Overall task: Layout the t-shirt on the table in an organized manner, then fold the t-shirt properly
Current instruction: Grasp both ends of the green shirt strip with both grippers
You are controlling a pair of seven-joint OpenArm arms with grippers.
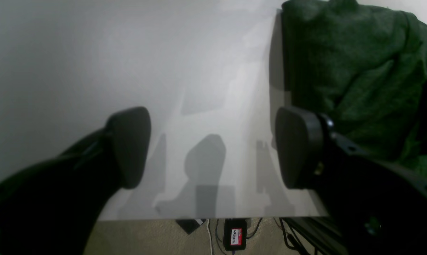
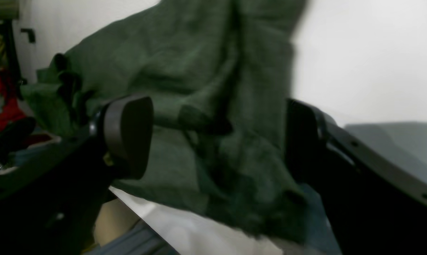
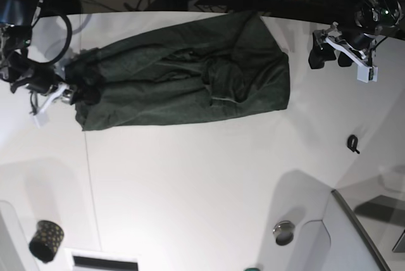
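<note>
**Layout stage: shirt bunched, both grippers free**

The t-shirt (image 3: pixel 183 78) lies across the far half of the table (image 3: pixel 190 182), stretched sideways but narrow and rumpled, with folds through the middle and a wadded clump at the end by the right gripper (image 3: pixel 58 92). Not flat yet, so folding looks premature.

Right gripper: pads spread wide. In the wrist view the cloth sits between and behind them, and neither pad is pinching it. Left gripper (image 3: pixel 330 56): pads also spread, nothing between them, hovering over bare table just beside the shirt's other end.

Suggested approach for the step:
- Right arm: take a single layer at the clump's outer edge, not the whole wad.
- Left arm: move in to the near corner of its end and pinch only the hem.
- Pull apart along the table, low, so the fabric slides flat rather than lifting.
- The right-hand end sits close to the table edge, so drag it inward first.

Which end is the collar I cannot tell.
</note>
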